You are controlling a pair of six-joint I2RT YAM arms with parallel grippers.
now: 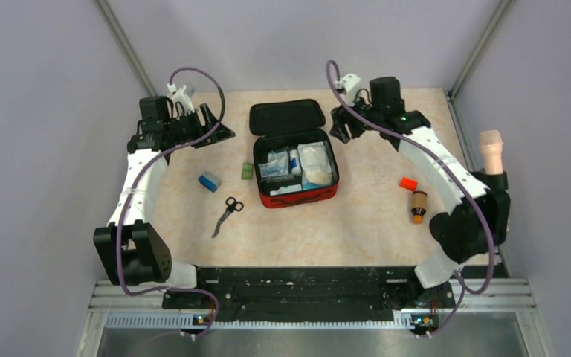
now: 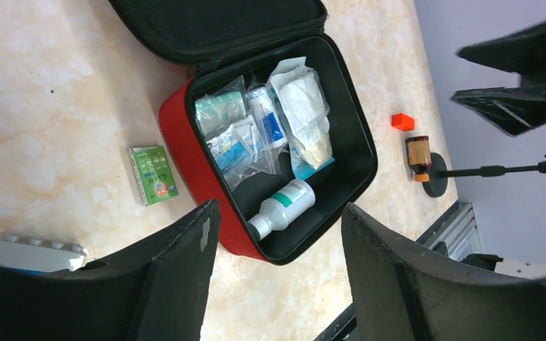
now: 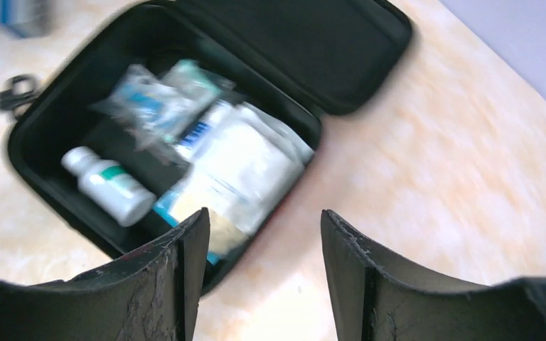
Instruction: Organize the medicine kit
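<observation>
Pale marbled table [image 1: 357,223], grey walls [image 1: 282,37] around it. The medicine kit [image 1: 297,197] lies open at the table's centre, holding a white bottle [image 2: 281,207], gauze [image 2: 302,106] and sealed packets [image 2: 231,135]. Scissors [image 1: 227,212] lie left of the kit. The left gripper [image 2: 277,227] and right gripper [image 3: 264,227] flank the kit, jaws apart, empty.

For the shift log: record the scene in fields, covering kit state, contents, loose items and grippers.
kit: medicine kit, lid open
inside: white bottle, gauze packet, sachets
left of kit: green box, blue box, scissors
right of kit: orange-red box, brown vial
left gripper: open, empty
right gripper: open, empty
</observation>
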